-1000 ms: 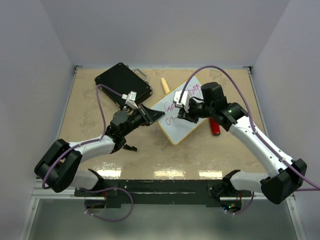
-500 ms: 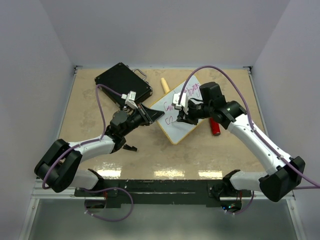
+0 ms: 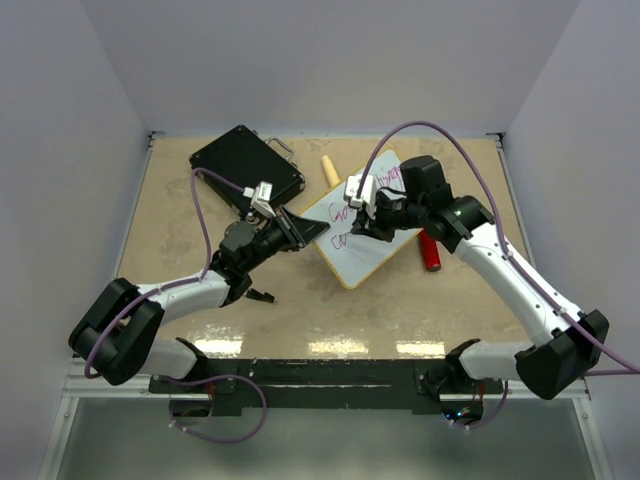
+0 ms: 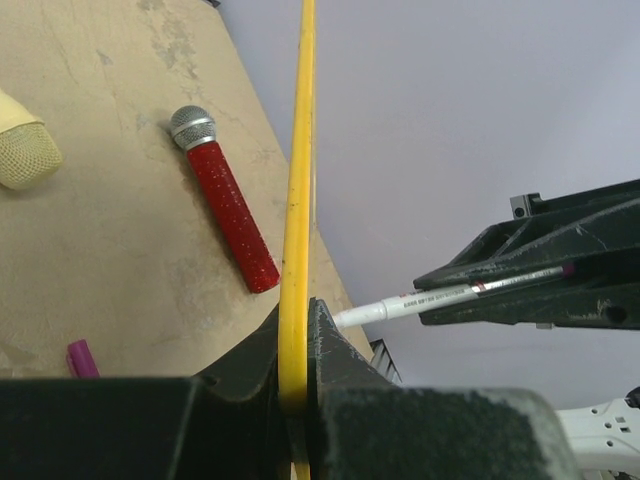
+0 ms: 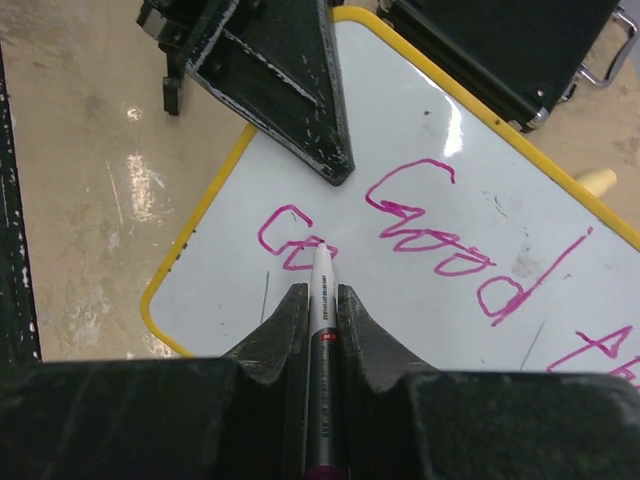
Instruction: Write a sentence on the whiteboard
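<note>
Tan, mottled tabletop (image 3: pixel 300 300) inside a white-walled booth. The small rectangular white whiteboard (image 3: pixel 368 258) with its thin yellow frame sits skewed at mid-table, with a black rectangular case (image 3: pixel 245 160) at the far left and a red glitter-bodied microphone (image 3: pixel 430 253) just beside its right edge. My left claw (image 3: pixel 303 228) is closed onto the board's left edge, pinching the yellow rim between both fingers to steady it. My right claw (image 5: pixel 320 298) is clamped tight around a slim white marker (image 5: pixel 322 268), its tip at the board surface; actual contact cannot be confirmed. The magenta handwritten sentence (image 5: pixel 445 235) reads "Good" and further words on line one. The second line (image 5: pixel 290 240) shows only about two letters, with the tip at the second of them. Over the past second my right wrist has shifted slightly toward the far side of the board, while the left hold has not moved. Judgement: writing is under way, the second line is barely begun, and the task is well short of complete. The left grip must not slip.
</note>
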